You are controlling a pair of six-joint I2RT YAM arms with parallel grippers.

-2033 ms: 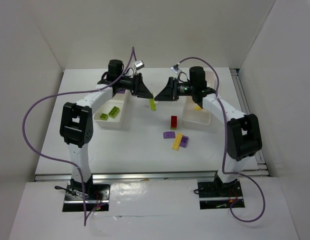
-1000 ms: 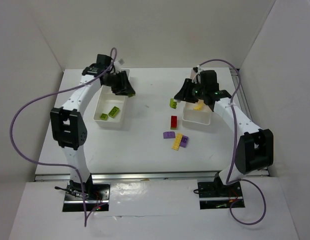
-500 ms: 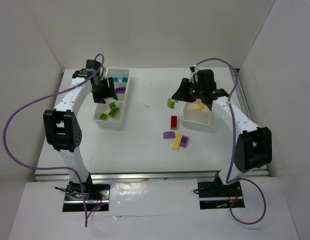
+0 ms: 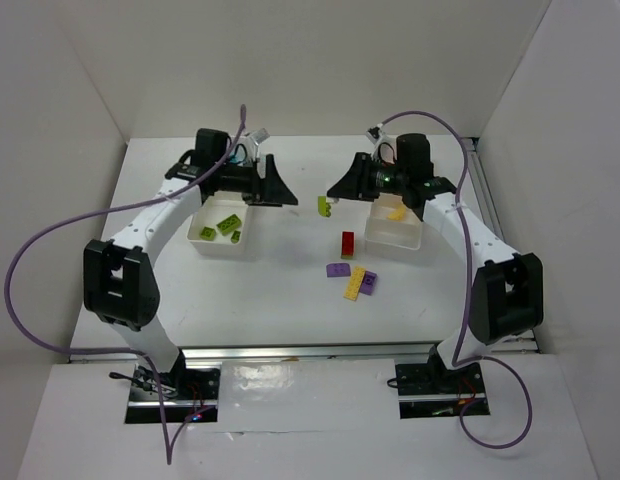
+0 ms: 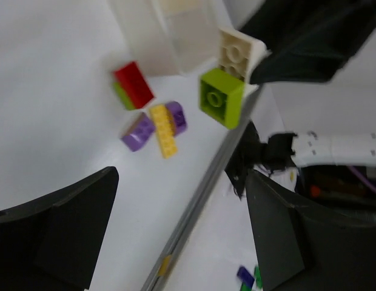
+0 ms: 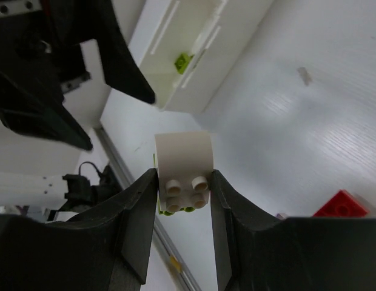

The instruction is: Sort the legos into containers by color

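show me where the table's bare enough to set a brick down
Bare table lies between the left tray and the red brick, and along the near edge. It is crowded by the right tray, where the purple and yellow bricks cluster.

Top camera high behind the arm bases, looking down over the whole table (image 4: 290,290); wrist cameras close in, facing each other across mid-table, both catching the lime-and-white piece (image 5: 221,97) and red brick (image 5: 134,83).
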